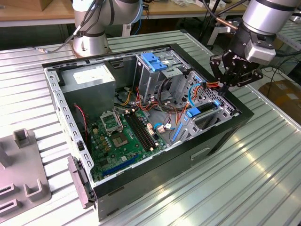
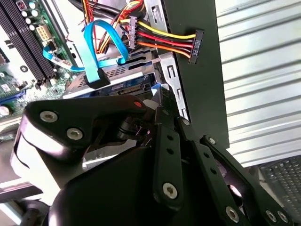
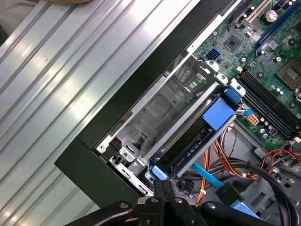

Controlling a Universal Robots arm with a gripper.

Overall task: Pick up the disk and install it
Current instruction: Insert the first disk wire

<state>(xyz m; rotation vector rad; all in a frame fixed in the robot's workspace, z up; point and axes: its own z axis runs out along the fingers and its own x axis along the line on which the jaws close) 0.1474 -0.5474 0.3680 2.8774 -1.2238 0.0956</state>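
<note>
Case edge: the gripper (image 1: 225,86) hangs over the open computer case (image 1: 221,136) high toward the exterior view's right. It is just inside the black side wall at the drive-bay corner.
Open room: outside that wall lies bare ribbed metal table (image 1: 263,179). Toward the exterior view's left, well apart, a grey fixture (image 1: 23,174) sits on the table.
Crowding: a bundle of red, yellow and orange power wires (image 2: 160,40) with a black connector (image 2: 195,45) crosses near the fingers. A blue data cable (image 2: 96,52) loops just beside it.
Jaws: in the first wrist view the fingers (image 3: 163,188) are drawn together with nothing between them.
Disk position: the disk (image 3: 193,141) sits slotted in the metal drive bay (image 3: 160,108) along the case wall, inside the case and not in the jaws. The closed fingertips are right at the near blue end of the disk; whether they touch it cannot be told. In the exterior view the disk (image 1: 205,108) lies just below the gripper.
Disk look: seen edge-on, it is a dark flat slab with blue plastic rails and a blue tab (image 3: 218,113) at its far end.
Surroundings: the green motherboard (image 1: 122,136) lies on the case floor. A grey power-supply box (image 1: 89,77) and a blue-topped cage (image 1: 153,61) stand at the back.
</note>
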